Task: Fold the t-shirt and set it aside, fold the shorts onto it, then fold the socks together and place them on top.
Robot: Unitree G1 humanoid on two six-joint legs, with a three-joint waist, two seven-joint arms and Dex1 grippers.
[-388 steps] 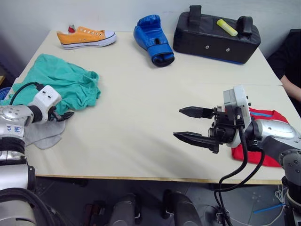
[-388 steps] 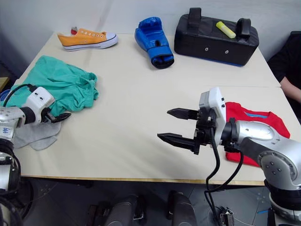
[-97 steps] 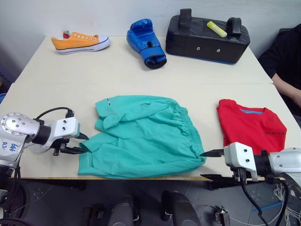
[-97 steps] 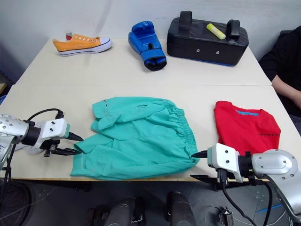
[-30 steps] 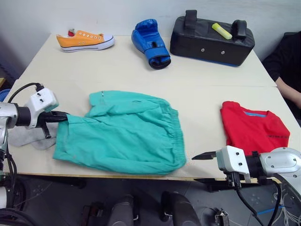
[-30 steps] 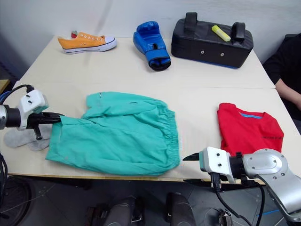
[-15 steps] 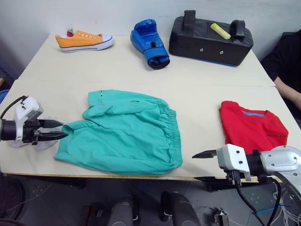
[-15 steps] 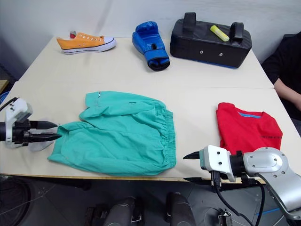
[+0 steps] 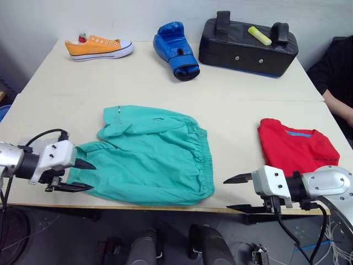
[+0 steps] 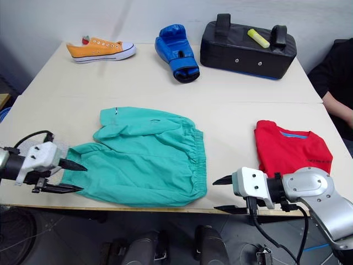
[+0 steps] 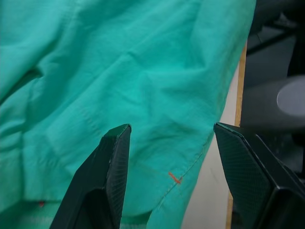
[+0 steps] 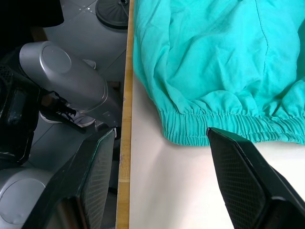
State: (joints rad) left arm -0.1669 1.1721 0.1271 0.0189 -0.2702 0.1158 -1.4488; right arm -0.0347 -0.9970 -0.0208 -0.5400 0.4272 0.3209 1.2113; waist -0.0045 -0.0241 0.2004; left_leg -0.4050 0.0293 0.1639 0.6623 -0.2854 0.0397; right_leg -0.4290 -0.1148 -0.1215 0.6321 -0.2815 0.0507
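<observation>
Right, the shorts lie spread flat mid-worktop, limp and light. My left hand gapes empty at their hem; my right hand is open too, near the waistband. I'd pinch both corners.

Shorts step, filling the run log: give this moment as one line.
shorts: flat, unfolded | t-shirt: folded, aside | left hand: open at shorts' edge | right hand: open

Left gripper open, fingers over teal shorts; hem near table edge.
</observation>
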